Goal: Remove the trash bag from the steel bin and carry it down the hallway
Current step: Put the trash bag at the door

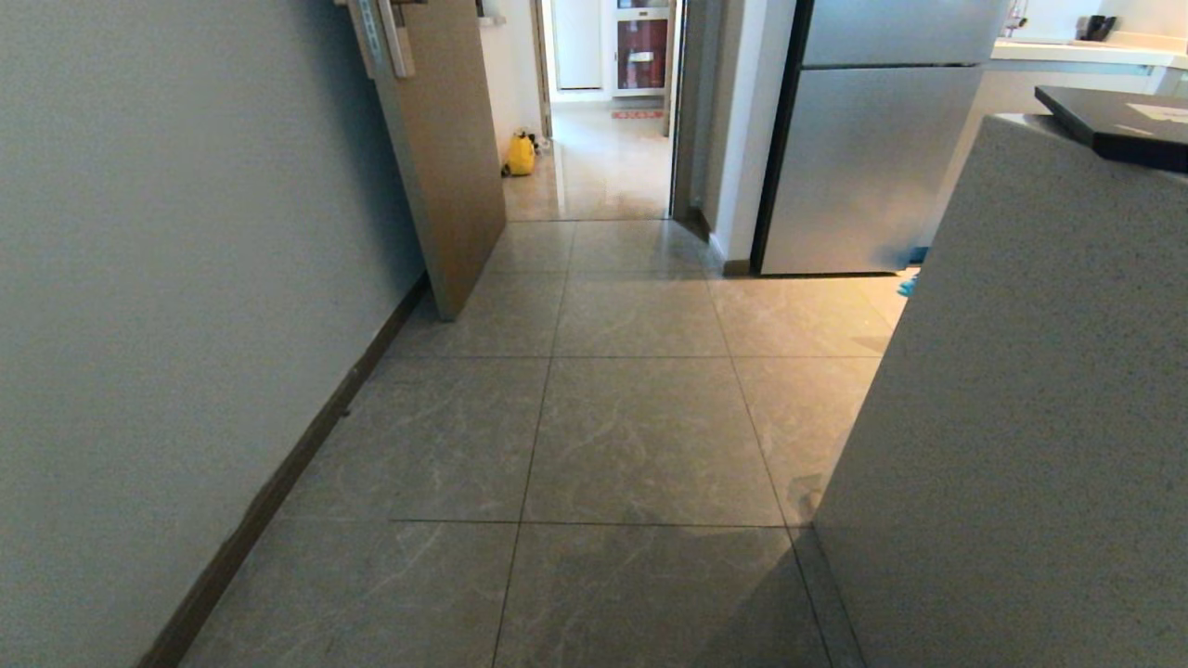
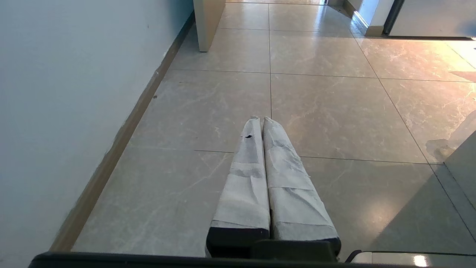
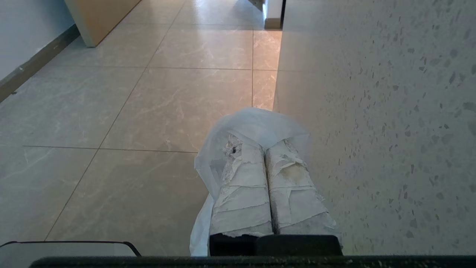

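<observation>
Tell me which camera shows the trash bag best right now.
The right wrist view: the trash bag is draped over the shut right gripper, hanging beside it. Head and left wrist views show none of it.

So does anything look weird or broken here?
A little. The white tape wrapped on the right gripper fingers is torn and flaking, with a brownish stain. It is shut on the trash bag, whose thin plastic drapes over the fingertips. The left gripper has only a small dark nick.

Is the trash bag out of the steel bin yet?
Out. The right gripper is shut on the trash bag, which drapes over its fingertips above the hallway floor; no bin is in view.
</observation>
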Controlling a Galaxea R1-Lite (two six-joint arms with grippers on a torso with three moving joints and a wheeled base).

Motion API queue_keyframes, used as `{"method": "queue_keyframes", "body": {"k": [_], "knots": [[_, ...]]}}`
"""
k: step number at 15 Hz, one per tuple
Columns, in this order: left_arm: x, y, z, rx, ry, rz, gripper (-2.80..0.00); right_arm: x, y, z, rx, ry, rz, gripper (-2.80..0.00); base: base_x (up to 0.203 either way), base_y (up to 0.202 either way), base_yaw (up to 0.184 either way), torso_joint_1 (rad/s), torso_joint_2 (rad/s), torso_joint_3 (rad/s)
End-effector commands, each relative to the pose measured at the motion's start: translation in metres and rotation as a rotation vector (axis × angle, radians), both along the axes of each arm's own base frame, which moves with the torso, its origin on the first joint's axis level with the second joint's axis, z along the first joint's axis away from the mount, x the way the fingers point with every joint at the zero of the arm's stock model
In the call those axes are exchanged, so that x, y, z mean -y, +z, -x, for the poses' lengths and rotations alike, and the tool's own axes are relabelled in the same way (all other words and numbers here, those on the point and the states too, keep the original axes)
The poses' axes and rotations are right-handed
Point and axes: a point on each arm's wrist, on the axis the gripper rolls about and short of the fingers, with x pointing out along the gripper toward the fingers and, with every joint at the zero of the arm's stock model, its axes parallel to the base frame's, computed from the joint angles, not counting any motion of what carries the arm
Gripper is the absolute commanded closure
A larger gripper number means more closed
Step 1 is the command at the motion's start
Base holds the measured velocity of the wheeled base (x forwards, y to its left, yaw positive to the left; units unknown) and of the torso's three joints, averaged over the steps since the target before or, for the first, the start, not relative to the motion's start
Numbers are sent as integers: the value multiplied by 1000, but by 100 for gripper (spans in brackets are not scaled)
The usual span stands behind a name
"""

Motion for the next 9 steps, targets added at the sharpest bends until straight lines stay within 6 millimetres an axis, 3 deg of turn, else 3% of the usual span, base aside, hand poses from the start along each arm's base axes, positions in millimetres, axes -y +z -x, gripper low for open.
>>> {"method": "queue_keyframes", "body": {"k": [1, 9], "knots": [[0, 0, 0, 0, 1, 2, 0, 0, 0, 0, -1, 1, 1, 0, 0, 0, 0, 0, 0, 0], [0, 0, 0, 0, 1, 2, 0, 0, 0, 0, -1, 1, 1, 0, 29, 38, -3, 1, 2, 1]]}}
